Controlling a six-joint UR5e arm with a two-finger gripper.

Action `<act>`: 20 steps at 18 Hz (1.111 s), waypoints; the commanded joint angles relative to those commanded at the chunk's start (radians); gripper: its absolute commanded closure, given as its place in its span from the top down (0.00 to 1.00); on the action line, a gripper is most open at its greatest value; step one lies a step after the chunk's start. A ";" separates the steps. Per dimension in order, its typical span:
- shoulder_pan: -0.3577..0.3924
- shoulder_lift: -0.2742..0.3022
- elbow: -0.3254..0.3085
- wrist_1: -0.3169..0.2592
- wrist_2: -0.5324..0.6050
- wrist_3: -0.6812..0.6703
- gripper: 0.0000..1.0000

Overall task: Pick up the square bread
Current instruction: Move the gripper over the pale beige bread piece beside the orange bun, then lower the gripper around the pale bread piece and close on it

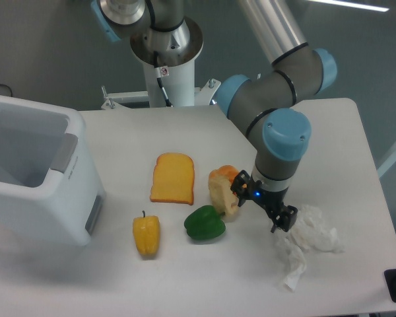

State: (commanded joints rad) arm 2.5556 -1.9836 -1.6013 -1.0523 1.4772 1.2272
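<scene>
The square bread point(223, 196) is a pale cream chunk standing on the white table point(185, 277), just right of centre. A round orange bun point(226, 174) sits right behind it and touches it. My gripper point(263, 205) points down just to the right of the bread, well above the table. Its black fingers point(285, 220) are spread apart with nothing between them. The left finger appears next to the bread's right side; I cannot tell whether it touches.
A flat orange-yellow toast slice point(173, 178) lies left of the bread. A green pepper point(204, 224) is in front of the bread, a yellow pepper point(146, 235) further left. Crumpled white paper point(307, 241) lies right of the gripper. A white bin point(33, 178) stands at the left edge.
</scene>
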 joint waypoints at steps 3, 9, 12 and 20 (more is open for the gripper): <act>0.002 0.025 -0.009 -0.024 0.009 -0.064 1.00; -0.015 0.058 -0.061 -0.054 0.032 -0.299 1.00; -0.029 0.077 -0.109 -0.054 0.057 -0.336 1.00; -0.048 0.083 -0.157 -0.054 0.060 -0.356 1.00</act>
State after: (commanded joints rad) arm 2.5081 -1.9006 -1.7579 -1.1060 1.5371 0.8713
